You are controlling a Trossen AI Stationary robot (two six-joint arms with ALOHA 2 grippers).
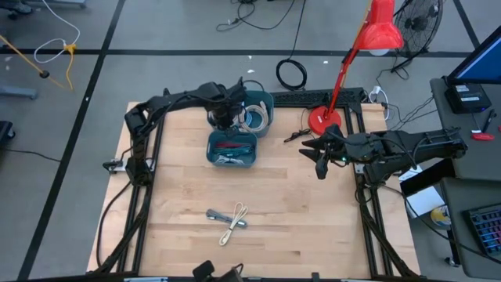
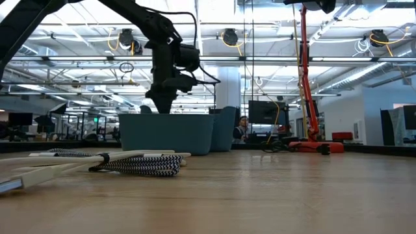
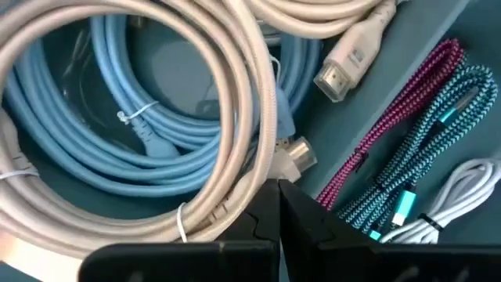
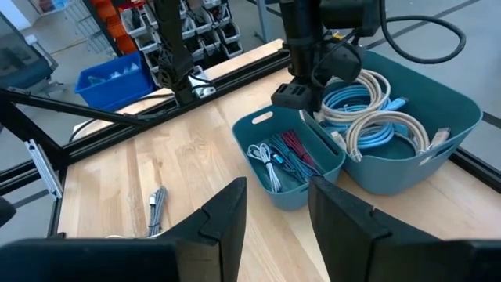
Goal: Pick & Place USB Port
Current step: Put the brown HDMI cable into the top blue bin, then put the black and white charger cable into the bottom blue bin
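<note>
Two teal bins stand side by side at the table's far middle. The large bin (image 1: 264, 100) holds coiled beige cable (image 3: 235, 94) and blue cable (image 3: 117, 149). The small bin (image 1: 210, 153) holds several short braided cables (image 3: 407, 157) in red, teal and white, with USB plugs. My left gripper (image 3: 278, 196) is shut and points down over the rims where the bins meet (image 1: 225, 119), its tips just above a beige plug (image 3: 296, 155). My right gripper (image 1: 316, 160) hovers open at the right, well above the table, facing the bins (image 4: 278, 211).
A grey braided cable and a beige cable (image 1: 231, 219) lie loose near the table's front edge (image 2: 136, 164). A red desk lamp's base (image 1: 325, 119) stands at the far right, with a small black cable (image 1: 296, 137) beside it. Bare wood lies between the bins and the loose cables.
</note>
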